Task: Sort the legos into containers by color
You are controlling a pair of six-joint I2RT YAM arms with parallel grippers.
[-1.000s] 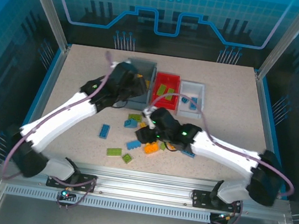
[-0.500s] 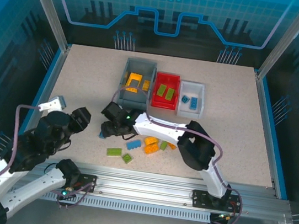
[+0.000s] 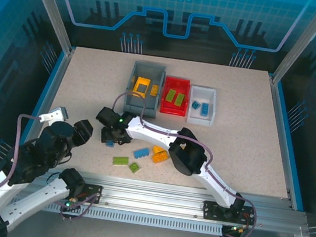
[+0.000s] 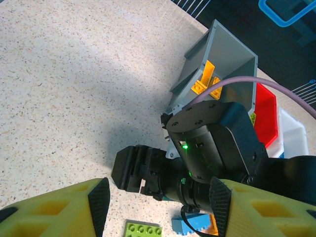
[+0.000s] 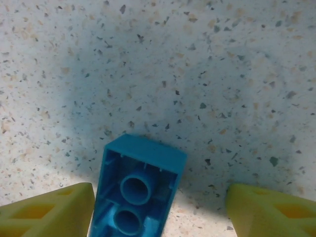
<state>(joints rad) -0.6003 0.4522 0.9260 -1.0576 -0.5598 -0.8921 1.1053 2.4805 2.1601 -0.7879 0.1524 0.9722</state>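
An upturned blue lego lies on the table between my right gripper's open yellow fingers, close to the left finger. From above, the right gripper hangs over this blue brick left of the pile. My left gripper is drawn back at the near left, open and holding nothing; in its wrist view the left gripper frames the right arm's black head. Loose legos: blue, orange, green. The gray bin holds orange bricks, the red bin green, the white bin blue.
The right arm's elbow sits low beside the orange brick. Another small green brick lies near the front edge. In the left wrist view the gray bin rises behind the right arm, with a green brick below.
My left arm pulled back from the gray bin to the near left. My right gripper swung left from the pile to over the lone blue brick. Both jaws widened.
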